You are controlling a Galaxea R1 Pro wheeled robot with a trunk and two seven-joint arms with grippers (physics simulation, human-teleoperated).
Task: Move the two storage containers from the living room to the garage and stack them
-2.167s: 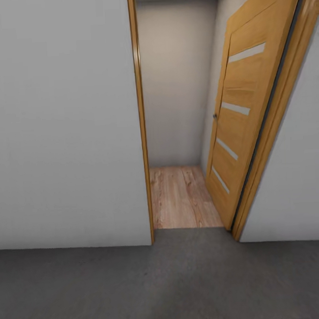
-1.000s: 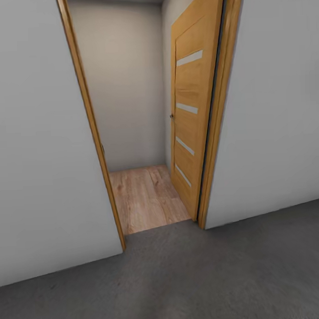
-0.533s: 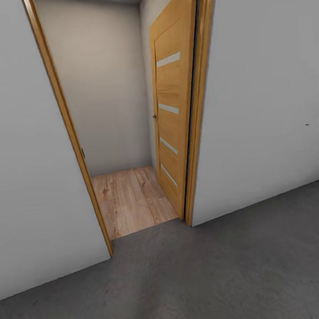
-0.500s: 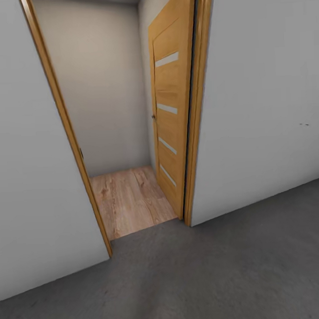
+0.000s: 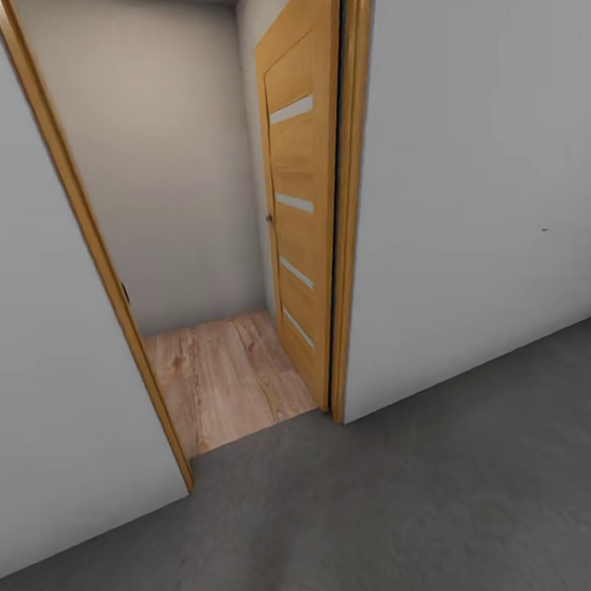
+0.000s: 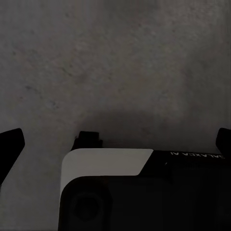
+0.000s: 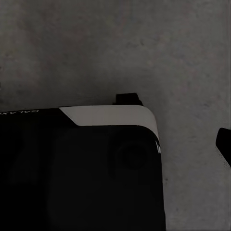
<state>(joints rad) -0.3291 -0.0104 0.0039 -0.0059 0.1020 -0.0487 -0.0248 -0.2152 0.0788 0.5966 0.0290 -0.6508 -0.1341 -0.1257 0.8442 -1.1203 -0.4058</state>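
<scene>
Head view: open light-wood door (image 5: 299, 218) seen past dark grey floor (image 5: 408, 505). Left tool (image 6: 115, 139) fingers spread wide; right tool state not discernible.

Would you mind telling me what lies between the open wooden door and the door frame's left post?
In the head view, light wood-plank flooring lies between the door and the left post.

Under me lies the garage floor (image 5: 442, 504), dark grey and rough like concrete, spreading across the lower part of my head view. It meets the garage's plain white wall (image 5: 479, 176) at right and stops at the doorway threshold, lower left of centre.
</scene>
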